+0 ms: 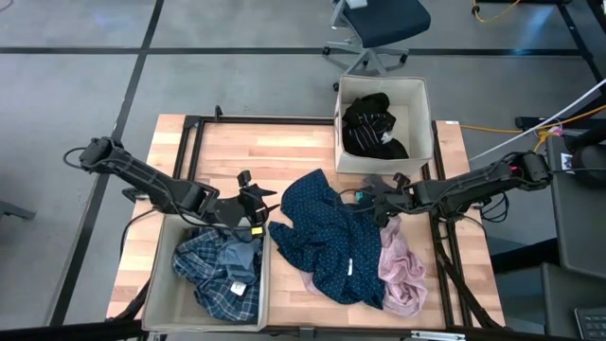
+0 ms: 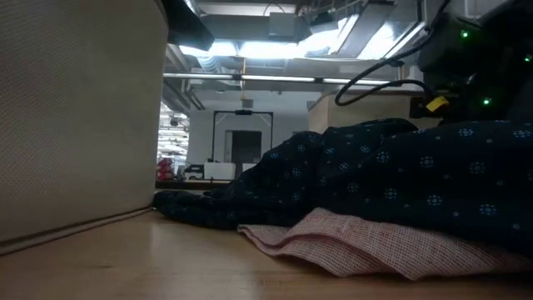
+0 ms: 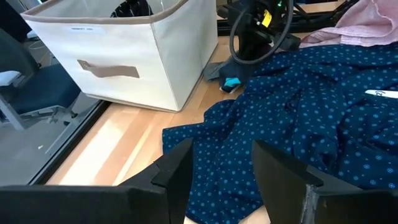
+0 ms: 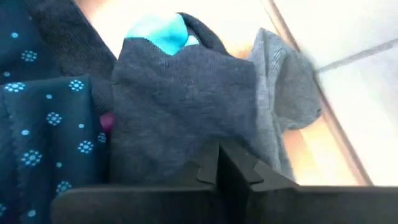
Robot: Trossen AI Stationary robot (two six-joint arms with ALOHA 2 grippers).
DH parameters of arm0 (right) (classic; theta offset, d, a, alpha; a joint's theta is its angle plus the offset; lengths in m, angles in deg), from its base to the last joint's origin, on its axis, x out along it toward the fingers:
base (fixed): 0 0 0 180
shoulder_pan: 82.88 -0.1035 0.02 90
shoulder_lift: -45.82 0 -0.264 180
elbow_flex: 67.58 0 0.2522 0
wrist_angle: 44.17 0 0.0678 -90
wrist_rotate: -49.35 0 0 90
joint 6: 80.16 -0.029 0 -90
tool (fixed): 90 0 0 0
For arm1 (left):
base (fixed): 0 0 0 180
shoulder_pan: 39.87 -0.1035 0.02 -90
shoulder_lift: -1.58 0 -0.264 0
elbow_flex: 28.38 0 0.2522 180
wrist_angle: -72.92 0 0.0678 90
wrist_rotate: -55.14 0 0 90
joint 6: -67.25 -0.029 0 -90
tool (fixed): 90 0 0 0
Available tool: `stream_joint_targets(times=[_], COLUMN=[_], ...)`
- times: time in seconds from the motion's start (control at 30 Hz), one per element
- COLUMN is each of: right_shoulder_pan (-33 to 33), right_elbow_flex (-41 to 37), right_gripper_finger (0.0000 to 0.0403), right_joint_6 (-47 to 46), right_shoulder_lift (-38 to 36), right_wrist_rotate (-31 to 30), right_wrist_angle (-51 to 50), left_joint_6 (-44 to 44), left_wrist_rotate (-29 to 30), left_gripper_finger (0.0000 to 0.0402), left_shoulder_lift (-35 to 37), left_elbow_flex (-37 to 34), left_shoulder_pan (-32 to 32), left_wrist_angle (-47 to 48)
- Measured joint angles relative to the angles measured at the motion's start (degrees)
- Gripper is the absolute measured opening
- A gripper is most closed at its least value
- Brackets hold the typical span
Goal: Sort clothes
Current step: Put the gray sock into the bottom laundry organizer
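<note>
Plaid shirt (image 1: 216, 273) lies in the near-left fabric box (image 1: 154, 294), just beside my left gripper (image 1: 248, 204), whose fingers stand apart, holding nothing. Centre of the surface (image 1: 227, 152): the navy dotted garment (image 1: 327, 237) is spread out, and overlaps the pale pink piece (image 1: 402, 270) at its right. Beyond it, a second box (image 1: 426, 123) contains black clothes (image 1: 372, 125). Right: my right gripper (image 4: 217, 163) is fully closed at the edge of a grey sock with a teal toe (image 4: 186, 87), touching it; whether any fabric is pinched I cannot tell.
</note>
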Motion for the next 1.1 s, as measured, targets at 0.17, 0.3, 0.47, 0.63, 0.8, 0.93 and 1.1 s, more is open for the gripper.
stream_joint_targets(times=[0.17,0.3,0.47,0.63,0.8,0.93,1.1], right_shoulder_pan=[-0.1,-0.1,0.0,0.3,0.8,1.5,4.4], right_elbow_flex=[5.1,11.4,17.4,17.5,13.8,9.4,2.7], right_gripper_finger=[0.0005,0.0007,0.0007,0.0037,0.0096,0.0145,0.018], right_joint_6=[5.0,11.4,15.3,6.7,-4.9,-11.7,-14.9], right_shoulder_lift=[0.0,0.0,0.0,0.0,0.0,0.0,0.0], right_wrist_rotate=[-1.3,-3.5,-3.8,1.7,1.9,-2.3,-3.2], right_wrist_angle=[-2.4,-3.3,-2.7,-5.5,-13.0,-12.2,-3.9], left_joint_6=[0.0,0.1,0.6,1.2,1.2,1.2,1.2], left_wrist_rotate=[0.0,0.0,0.0,0.0,0.0,0.0,0.0], left_gripper_finger=[0.0155,0.0155,0.0155,0.0155,0.0155,0.0155,0.0155], left_shoulder_lift=[0.0,0.0,0.0,0.0,0.0,0.1,0.1], left_elbow_flex=[0.0,0.0,0.0,0.0,0.0,0.0,0.0], left_shoulder_pan=[0.0,0.0,0.0,0.0,0.0,0.0,0.0], left_wrist_angle=[-0.4,-0.5,-0.6,-0.4,-0.4,-0.4,-0.4])
